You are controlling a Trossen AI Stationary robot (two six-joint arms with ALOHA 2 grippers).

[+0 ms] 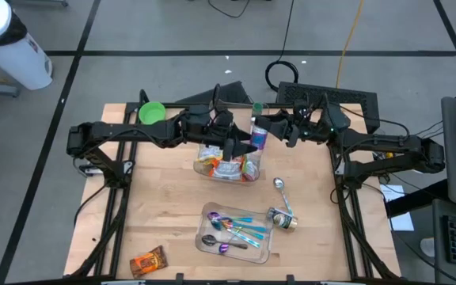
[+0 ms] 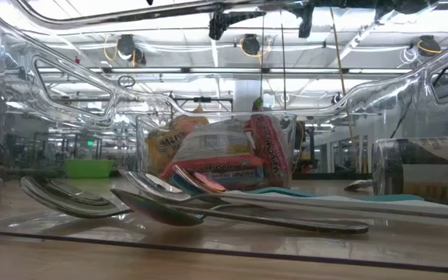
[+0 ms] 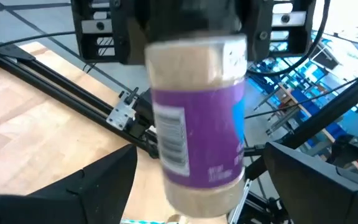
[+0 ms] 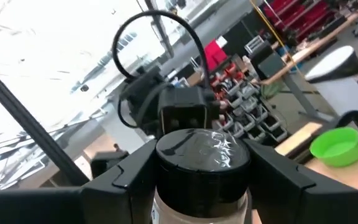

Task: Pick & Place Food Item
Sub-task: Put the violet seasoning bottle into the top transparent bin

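A jar [image 1: 258, 136] with a purple label and a black lid hangs upright in the air above the far middle of the table, by the far right corner of a clear tub [image 1: 228, 166] of packaged food. It also shows in the left wrist view [image 3: 197, 118]. My right gripper [image 1: 271, 127] comes from the right and is shut on the jar's top. My left gripper [image 1: 244, 146] comes from the left and is open. Its fingers [image 3: 98, 186] stand wide on either side of the jar's lower body without touching it. My right gripper holds the jar by its black lid [image 4: 204, 155], pinched between the two fingers [image 4: 126, 174], one on each side of the lid. The fingers come from the table's right side, roughly level. The jar hangs upright below the lid; its base rests on nothing.
A clear tray [image 1: 212, 241] of several spoons lies near the front middle. A can [image 1: 283, 220] on its side and a loose spoon [image 1: 279, 190] lie to its right. A snack packet [image 1: 149, 261] lies at the front left. A green bowl [image 1: 151, 112] stands at the far left.
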